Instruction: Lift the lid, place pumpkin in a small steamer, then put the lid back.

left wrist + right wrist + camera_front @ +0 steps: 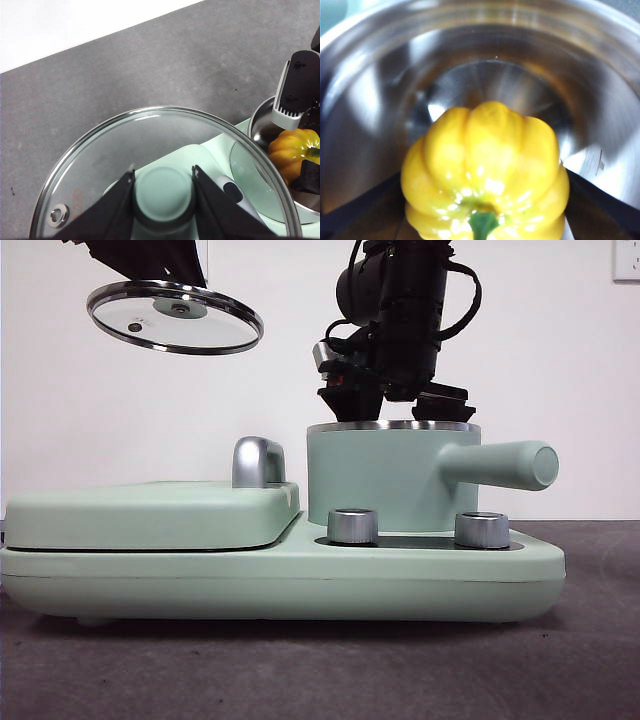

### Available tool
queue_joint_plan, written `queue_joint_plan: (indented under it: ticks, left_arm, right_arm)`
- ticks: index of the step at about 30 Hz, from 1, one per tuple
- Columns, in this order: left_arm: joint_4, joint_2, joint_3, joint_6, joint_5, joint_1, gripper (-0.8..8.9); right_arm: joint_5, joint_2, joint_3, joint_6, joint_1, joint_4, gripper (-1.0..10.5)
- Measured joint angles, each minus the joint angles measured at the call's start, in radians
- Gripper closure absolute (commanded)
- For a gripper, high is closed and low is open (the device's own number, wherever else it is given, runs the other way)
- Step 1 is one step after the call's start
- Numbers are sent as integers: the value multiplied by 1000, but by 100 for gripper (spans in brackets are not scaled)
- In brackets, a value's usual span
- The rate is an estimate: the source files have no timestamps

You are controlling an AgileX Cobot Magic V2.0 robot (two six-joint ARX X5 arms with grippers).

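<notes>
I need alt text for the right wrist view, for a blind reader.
A glossy yellow pumpkin with a green stem sits between the jaws of the right tool, inside the small steamer, whose shiny steel interior fills the picture.

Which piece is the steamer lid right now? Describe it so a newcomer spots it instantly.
Start at the wide mint-green base; look high above its flat griddle cover. There the left gripper holds the lid in the air by its knob. It is the only clear glass disc with a chrome rim; the griddle cover is opaque green.
</notes>
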Motion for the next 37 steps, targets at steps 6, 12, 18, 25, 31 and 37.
queue_joint_plan:
  ticks: [6, 12, 18, 25, 31, 37]
  left_arm:
    - [4, 0, 0, 0, 0, 0, 799]
    - [4, 0, 0, 0, 0, 0, 799]
    - [4, 0, 0, 0, 0, 0, 799]
    - [4, 0, 0, -11, 0, 0, 799]
    - [4, 0, 0, -12, 0, 0, 799]
    - [4, 0, 0, -12, 0, 0, 799]
  right_arm:
    - [0, 0, 0, 0, 0, 4, 525]
    - [0, 0, 0, 0, 0, 4, 414]
    - [0, 0, 0, 0, 0, 4, 409]
    - [0, 1, 81, 15, -2, -24, 409]
    - [-39, -51, 165, 43, -3, -26, 409]
    - [-53, -279, 79, 56, -2, -26, 410]
